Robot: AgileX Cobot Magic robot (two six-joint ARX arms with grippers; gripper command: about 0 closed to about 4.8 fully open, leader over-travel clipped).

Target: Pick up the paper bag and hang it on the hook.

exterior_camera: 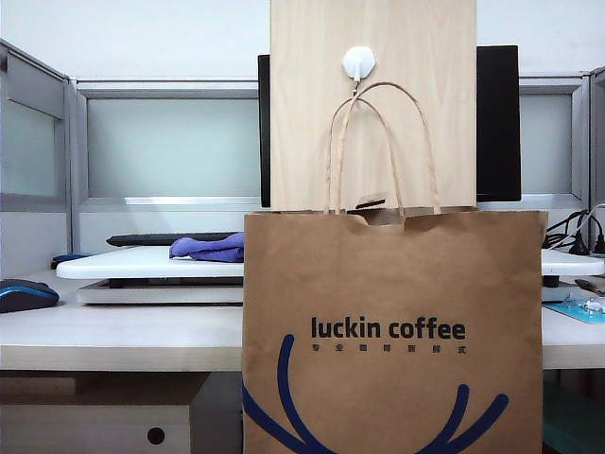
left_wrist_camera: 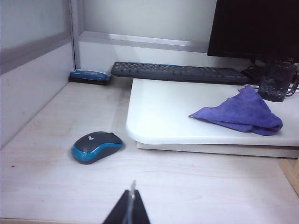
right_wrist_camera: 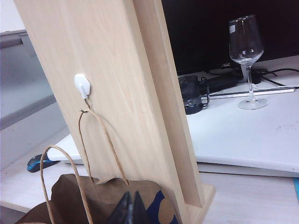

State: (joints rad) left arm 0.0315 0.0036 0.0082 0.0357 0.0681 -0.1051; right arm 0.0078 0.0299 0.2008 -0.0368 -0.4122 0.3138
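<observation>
While the paper bag [exterior_camera: 392,331] hangs in front of the wooden board [exterior_camera: 373,104], one of its twisted handles is caught on the white hook [exterior_camera: 358,62] and the other handle stands free. The left gripper [left_wrist_camera: 129,210] is clenched with nothing between its fingers, above the desk near a blue mouse [left_wrist_camera: 96,146] and a purple cloth [left_wrist_camera: 243,113]. The right gripper [right_wrist_camera: 129,207] is also pressed together and empty, held back from the bag and the board.
</observation>
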